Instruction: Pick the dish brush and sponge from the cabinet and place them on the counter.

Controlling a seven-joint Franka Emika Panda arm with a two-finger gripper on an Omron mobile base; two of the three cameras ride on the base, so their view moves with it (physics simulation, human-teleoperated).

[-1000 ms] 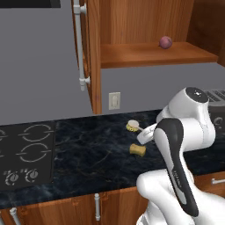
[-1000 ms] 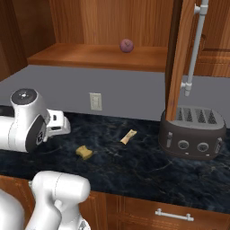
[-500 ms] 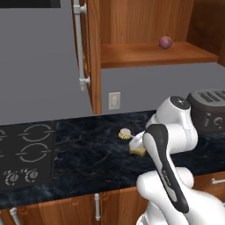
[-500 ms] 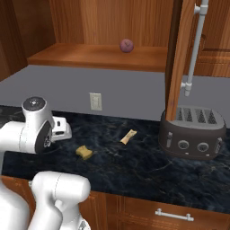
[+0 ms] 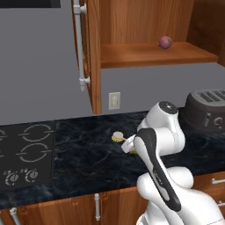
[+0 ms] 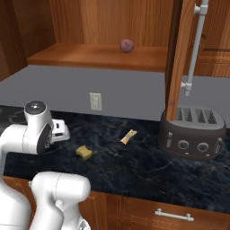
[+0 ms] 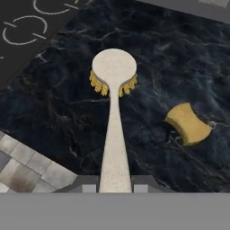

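While the gripper stays out of most of the hand view, its two fingertips at bottom centre are clenched on the white handle of the dish brush, whose long axis runs straight up the frame to a round pale head fringed with yellow bristles, hanging over the counter of black veined stone. Stovetop rings sit at upper left. Right of centre, the sponge, a pinched yellow block, lies flat on the counter, apart from the brush. Judgement: lower, release.
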